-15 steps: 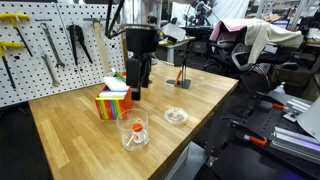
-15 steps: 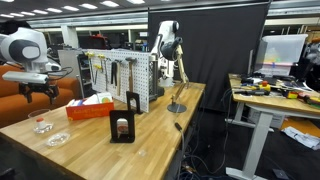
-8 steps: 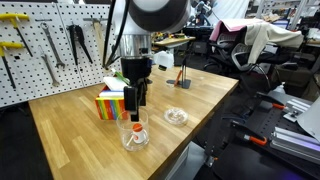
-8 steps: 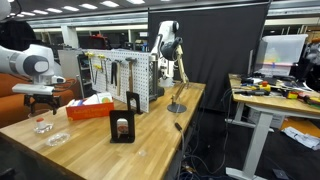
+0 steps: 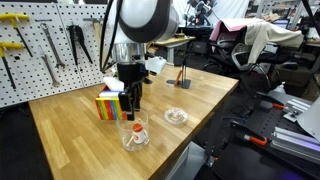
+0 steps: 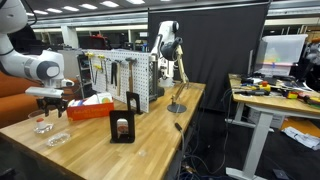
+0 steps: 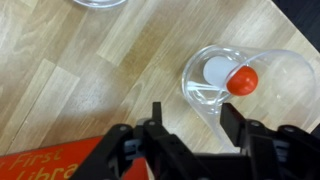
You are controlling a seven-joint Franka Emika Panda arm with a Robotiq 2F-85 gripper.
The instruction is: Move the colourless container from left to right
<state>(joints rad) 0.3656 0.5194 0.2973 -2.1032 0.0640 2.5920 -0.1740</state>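
Two spread fingers of the gripper (image 7: 192, 125) hold nothing, hanging just over the colourless container (image 7: 228, 88) near the wooden table's (image 5: 70, 135) edge, beside the striped box (image 5: 113, 104).

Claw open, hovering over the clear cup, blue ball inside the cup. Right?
Not quite. The ball in the clear cup is orange-red, not blue; the wrist view shows it. The rest holds: the claw is open, hovering over the cup.
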